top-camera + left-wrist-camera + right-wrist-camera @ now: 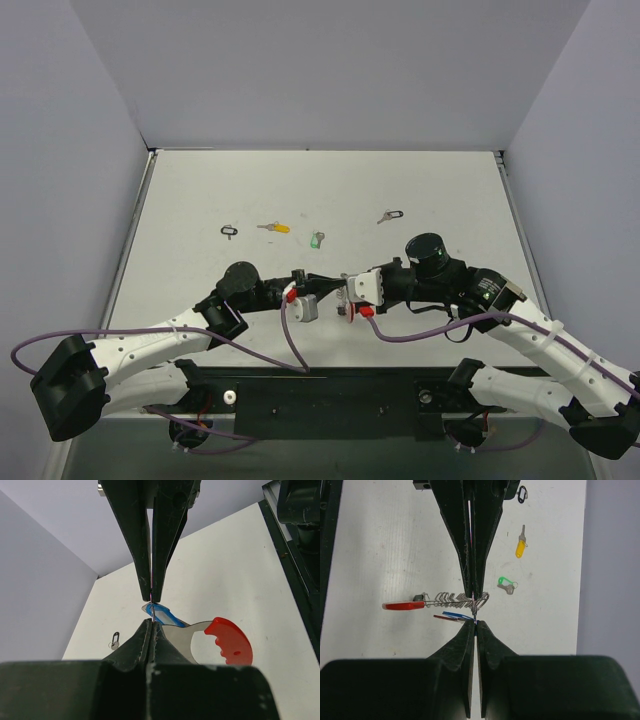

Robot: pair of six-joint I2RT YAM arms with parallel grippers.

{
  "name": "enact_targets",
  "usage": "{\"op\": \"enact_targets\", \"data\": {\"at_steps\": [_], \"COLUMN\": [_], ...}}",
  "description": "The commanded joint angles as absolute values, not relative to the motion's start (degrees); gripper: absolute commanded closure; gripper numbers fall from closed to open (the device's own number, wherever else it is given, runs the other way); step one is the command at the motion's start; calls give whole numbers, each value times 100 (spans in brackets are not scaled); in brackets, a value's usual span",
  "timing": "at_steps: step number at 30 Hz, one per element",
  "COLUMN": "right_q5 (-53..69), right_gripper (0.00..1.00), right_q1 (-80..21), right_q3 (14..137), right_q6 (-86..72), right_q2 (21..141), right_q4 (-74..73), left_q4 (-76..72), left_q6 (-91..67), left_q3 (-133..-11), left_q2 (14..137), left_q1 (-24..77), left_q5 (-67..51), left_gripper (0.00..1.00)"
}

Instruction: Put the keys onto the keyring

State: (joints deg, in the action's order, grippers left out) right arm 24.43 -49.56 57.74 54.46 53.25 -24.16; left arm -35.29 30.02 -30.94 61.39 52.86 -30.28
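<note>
Both grippers meet above the middle of the table. My left gripper (322, 284) (151, 611) is shut on the thin edge of the blue-tagged key (164, 614). My right gripper (346, 292) (475, 611) is shut on the thin ring at the end of the keyring's zigzag chain (454, 599). The keyring's red tag (228, 640) (403, 605) sticks out sideways, and the blue key (457, 615) hangs right at the ring. A yellow-tagged key (276, 227) (520, 547), a green-tagged key (318, 240) (505, 583) and a black-tagged key (388, 215) (115, 640) lie loose on the table farther back.
A small black loop tag (230, 231) (521, 493) lies at the far left of the row of keys. The white table (440, 190) is walled on three sides. A purple cable (292, 345) hangs from each wrist near the table's front edge.
</note>
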Motion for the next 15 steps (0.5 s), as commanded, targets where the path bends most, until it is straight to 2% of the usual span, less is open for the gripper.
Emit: {"op": "enact_targets", "data": {"at_steps": [1, 15], "right_q5": [2601, 2689], "right_gripper": [100, 100], "right_q1": [-4992, -5036], "right_q3": [5766, 5810], "right_q6": [5309, 5177], "right_q2": [5396, 5432], "right_q4": [-2136, -2171], "left_q4": [-3885, -3700], "left_q6": [2918, 2988], "left_q3": [-3129, -3182], "left_q2": [6038, 6056], "left_q1": [5326, 5317], "left_q5": [-3217, -3366], "left_gripper": [100, 100]}}
